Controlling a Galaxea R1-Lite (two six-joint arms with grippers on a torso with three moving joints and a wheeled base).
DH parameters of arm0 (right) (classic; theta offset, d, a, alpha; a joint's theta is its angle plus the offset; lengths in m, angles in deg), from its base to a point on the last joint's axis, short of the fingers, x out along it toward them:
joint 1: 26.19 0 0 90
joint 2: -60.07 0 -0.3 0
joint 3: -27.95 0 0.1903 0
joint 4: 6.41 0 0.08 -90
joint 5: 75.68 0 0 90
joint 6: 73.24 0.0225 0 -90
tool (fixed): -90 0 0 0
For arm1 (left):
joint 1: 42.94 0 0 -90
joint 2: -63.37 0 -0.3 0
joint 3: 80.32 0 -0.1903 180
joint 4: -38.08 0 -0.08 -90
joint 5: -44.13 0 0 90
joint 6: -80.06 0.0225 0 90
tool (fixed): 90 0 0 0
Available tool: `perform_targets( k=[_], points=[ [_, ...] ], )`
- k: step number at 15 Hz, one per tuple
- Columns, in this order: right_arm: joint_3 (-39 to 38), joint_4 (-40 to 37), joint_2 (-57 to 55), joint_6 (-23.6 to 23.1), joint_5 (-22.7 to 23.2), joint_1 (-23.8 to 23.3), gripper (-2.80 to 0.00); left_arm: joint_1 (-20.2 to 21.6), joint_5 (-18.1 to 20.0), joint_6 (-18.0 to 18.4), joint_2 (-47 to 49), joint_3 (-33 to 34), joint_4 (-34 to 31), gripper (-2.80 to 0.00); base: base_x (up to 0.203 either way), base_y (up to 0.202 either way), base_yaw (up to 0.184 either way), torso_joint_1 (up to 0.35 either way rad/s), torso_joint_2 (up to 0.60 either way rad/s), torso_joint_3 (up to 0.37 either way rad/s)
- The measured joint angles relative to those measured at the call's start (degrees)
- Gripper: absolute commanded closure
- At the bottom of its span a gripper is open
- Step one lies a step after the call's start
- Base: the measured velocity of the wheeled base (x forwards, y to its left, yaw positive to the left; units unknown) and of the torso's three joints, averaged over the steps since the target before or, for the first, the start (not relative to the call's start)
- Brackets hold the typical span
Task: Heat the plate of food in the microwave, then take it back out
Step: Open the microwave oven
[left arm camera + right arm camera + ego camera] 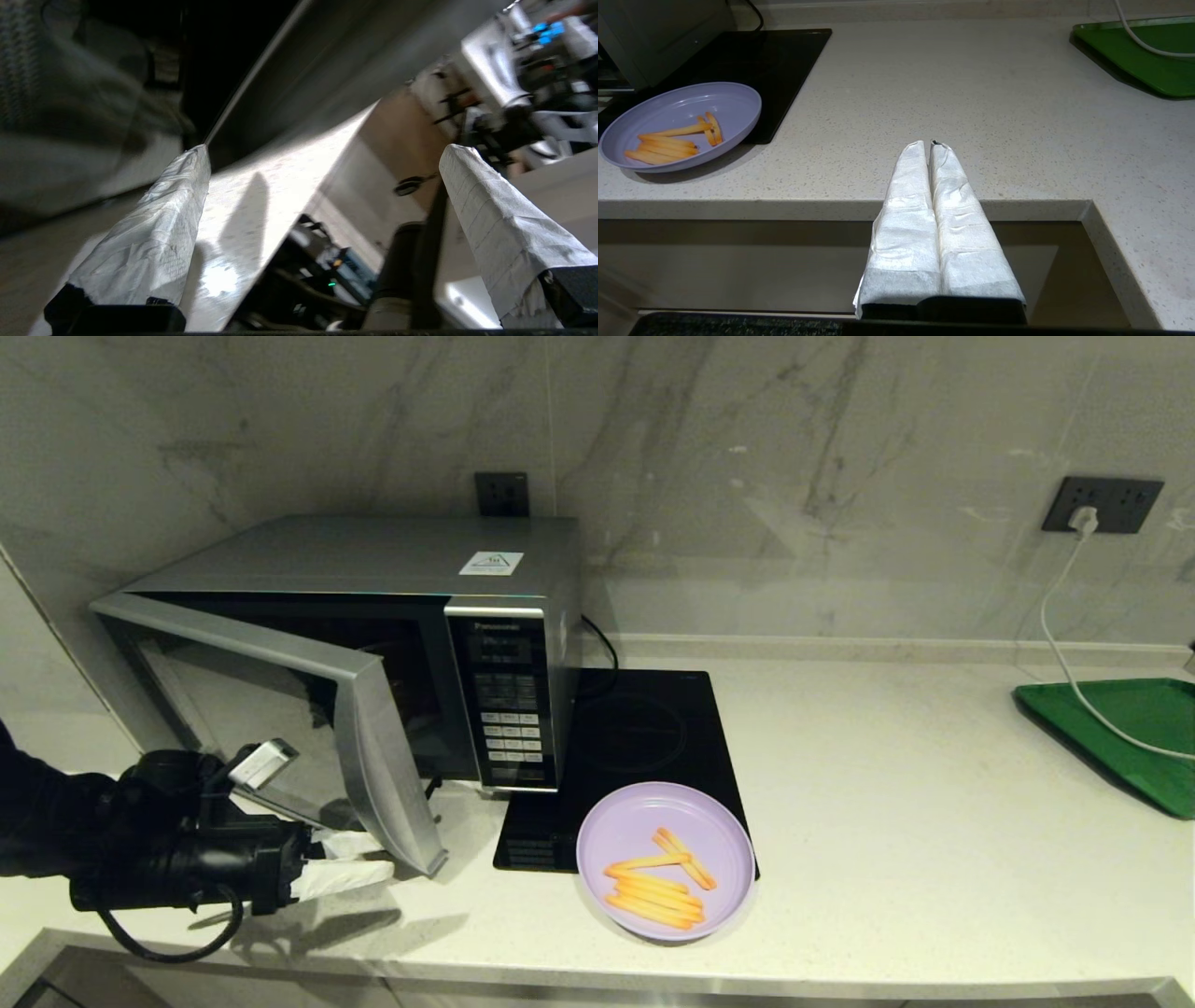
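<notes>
- My left gripper [359, 861] sits at about 8 o'clock in the head view, low over the counter [887, 821], its 2 white-wrapped fingers spread apart and holding nothing.
- Its tips are just beside the free lower edge of the microwave door [373, 747], which stands partly swung out; I judge the arm is placed there to work the door, so the cavity can take the plate.
- In the left wrist view the door edge runs between the fingers [154, 233], but the picture is smeared, so I can't say whether either finger touches it.
- The microwave [373, 644] is a boxy brushed-silver unit with dark glass and a keypad of small white buttons, at roughly 10 o'clock.
- The plate of food [665, 859] rests outside the oven at about 6 o'clock, half on the counter and half over the front corner of the glossy black hob [644, 747]: round, pale lilac, smooth plastic with a raised rim, carrying several thin orange-yellow sticks.
- My right gripper [931, 149] is parked off the counter's front edge, out of the head view, its padded fingers pressed together on nothing.
- A flat green tray [1120, 737] lies at 3 o'clock with a white cable [1074, 681] trailing across it.
- The counter is pale speckled stone, matte and level.
</notes>
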Motion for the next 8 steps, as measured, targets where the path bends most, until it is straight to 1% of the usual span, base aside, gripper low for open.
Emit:
perform_targets(
  k=[3, 5, 6, 8],
  points=[
    [0.02, 0.0, 0.0, 0.0, -0.01, -0.03, 0.0, 5.77, -3.43, 0.5, -0.3, 1.6, 6.63, -2.8, 0.0, 0.0, 0.0, 0.0, 0.0, 0.0],
    [0.02, 0.0, 0.0, -0.02, -0.01, 0.0, 0.0, 10.04, -5.58, 0.61, 0.32, 1.85, 12.47, -2.8, 0.0, 0.0, 0.0, 0.0, 0.0, 0.0],
    [0.02, -0.02, 0.0, -0.05, -0.01, 0.0, 0.0, 12.24, -5.91, 0.69, 0.69, 1.9, 15.3, -2.8, 0.0, 0.0, 0.0, 0.0, 0.0, 0.0],
    [0.02, -0.02, 0.0, -0.03, -0.02, 0.0, 0.0, 15.99, -6.11, 1.21, 0.44, 2.36, 17.61, -2.8, 0.0, 0.0, 0.0, 0.0, 0.0, 0.0]
  ],
)
